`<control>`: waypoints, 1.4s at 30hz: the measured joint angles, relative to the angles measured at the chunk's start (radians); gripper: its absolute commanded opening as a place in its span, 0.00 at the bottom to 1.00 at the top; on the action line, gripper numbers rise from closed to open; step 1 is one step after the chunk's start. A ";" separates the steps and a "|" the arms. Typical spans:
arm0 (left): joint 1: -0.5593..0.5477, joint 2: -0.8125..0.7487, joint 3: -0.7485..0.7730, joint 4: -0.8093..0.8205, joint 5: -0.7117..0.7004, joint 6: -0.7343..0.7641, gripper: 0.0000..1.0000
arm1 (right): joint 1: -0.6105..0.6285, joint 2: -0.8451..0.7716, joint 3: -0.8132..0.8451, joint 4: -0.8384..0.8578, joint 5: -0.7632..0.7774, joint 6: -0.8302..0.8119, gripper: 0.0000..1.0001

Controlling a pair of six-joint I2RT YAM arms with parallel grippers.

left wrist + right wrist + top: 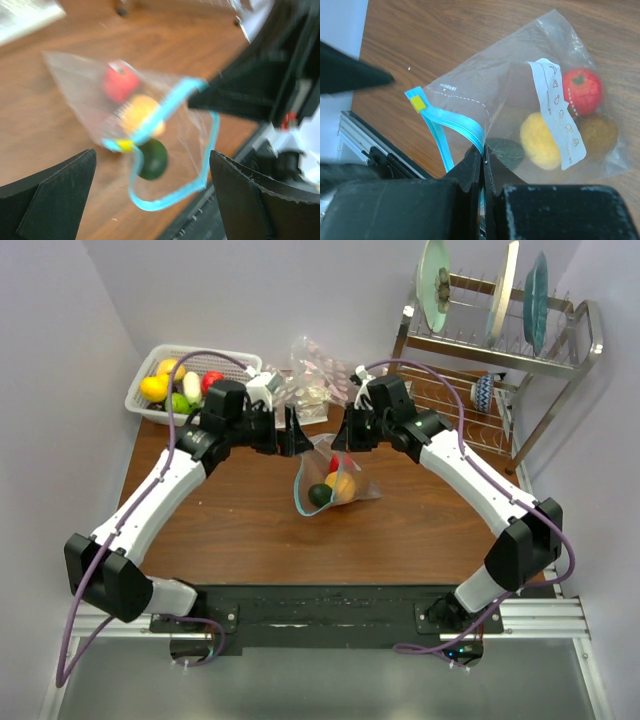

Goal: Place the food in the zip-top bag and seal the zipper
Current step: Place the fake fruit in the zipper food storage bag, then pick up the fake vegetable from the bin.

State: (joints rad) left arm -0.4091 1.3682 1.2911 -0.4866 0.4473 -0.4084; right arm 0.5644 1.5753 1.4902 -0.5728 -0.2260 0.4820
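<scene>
The zip-top bag [338, 483] lies mid-table, its mouth lifted. Inside it I see food: a red piece [581, 91], a yellow one [540, 140], a dark green one [506, 151] and a brownish one [597, 135]. My right gripper [483, 157] is shut on the light-blue zipper [455, 122], holding one side up. The zipper [165, 200] gapes in a loop. My left gripper [152, 192] hangs wide open just in front of that loop, touching nothing. From above, the left gripper [292, 436] and right gripper [339, 440] face each other over the bag.
A white mesh basket [140, 400] at the back left holds more food [155, 387]. Crumpled clear bags [305, 375] lie behind the grippers. A metal dish rack [500, 350] with plates stands at the back right, a cup [483, 390] beneath it.
</scene>
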 measured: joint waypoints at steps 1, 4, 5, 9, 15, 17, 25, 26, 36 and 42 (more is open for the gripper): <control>0.011 0.007 0.021 -0.011 -0.016 0.009 1.00 | 0.000 -0.002 -0.008 0.004 -0.001 0.000 0.00; 0.073 0.027 0.091 -0.046 -0.052 0.035 1.00 | -0.002 -0.010 -0.027 0.006 -0.002 -0.002 0.00; 0.097 0.032 0.108 -0.051 -0.060 0.037 1.00 | -0.002 -0.012 -0.031 0.007 -0.002 -0.002 0.00; 0.195 0.089 0.190 -0.063 -0.113 0.051 1.00 | -0.003 -0.028 -0.045 0.010 -0.001 -0.004 0.00; 0.268 0.266 0.329 -0.054 -0.264 0.056 1.00 | -0.003 -0.052 -0.058 0.012 -0.002 -0.008 0.00; 0.284 0.337 0.374 -0.053 -0.317 0.056 1.00 | -0.003 -0.059 -0.060 0.013 -0.002 -0.011 0.00; 0.330 0.578 0.513 -0.009 -0.478 0.052 0.99 | -0.003 -0.077 -0.075 0.013 -0.003 -0.014 0.00; 0.333 0.607 0.532 0.002 -0.490 0.051 0.99 | -0.003 -0.077 -0.076 0.011 -0.003 -0.014 0.00; 0.351 0.811 0.647 0.118 -0.590 0.017 0.99 | -0.003 -0.077 -0.076 0.010 -0.003 -0.026 0.00; 0.357 0.869 0.649 0.187 -0.669 -0.006 0.99 | -0.003 -0.077 -0.076 0.005 -0.004 -0.031 0.00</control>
State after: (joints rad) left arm -0.0517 2.2368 1.9404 -0.2993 -0.2218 -0.4145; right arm 0.5617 1.4979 1.4143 -0.5682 -0.2298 0.4511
